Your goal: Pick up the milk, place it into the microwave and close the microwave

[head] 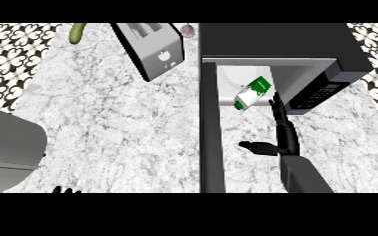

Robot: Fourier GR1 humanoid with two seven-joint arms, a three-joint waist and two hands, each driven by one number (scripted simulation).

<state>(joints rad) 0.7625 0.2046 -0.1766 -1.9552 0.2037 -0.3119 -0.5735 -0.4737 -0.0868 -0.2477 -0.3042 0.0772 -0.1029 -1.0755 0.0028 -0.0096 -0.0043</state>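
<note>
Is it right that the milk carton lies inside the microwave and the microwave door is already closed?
Not quite. The head view shows the milk carton inside the microwave, but the door is open, swung out toward the counter's front edge.

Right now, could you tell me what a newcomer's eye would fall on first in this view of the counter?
First, the black microwave at the upper right, its door swung open toward the viewer, with the white-and-green milk carton lying tilted at its mouth. The right hand sits just below the carton, fingers straight, thumb out to the left. Farther left stand a silver toaster and a green cucumber at the marble counter's far edge.
</note>
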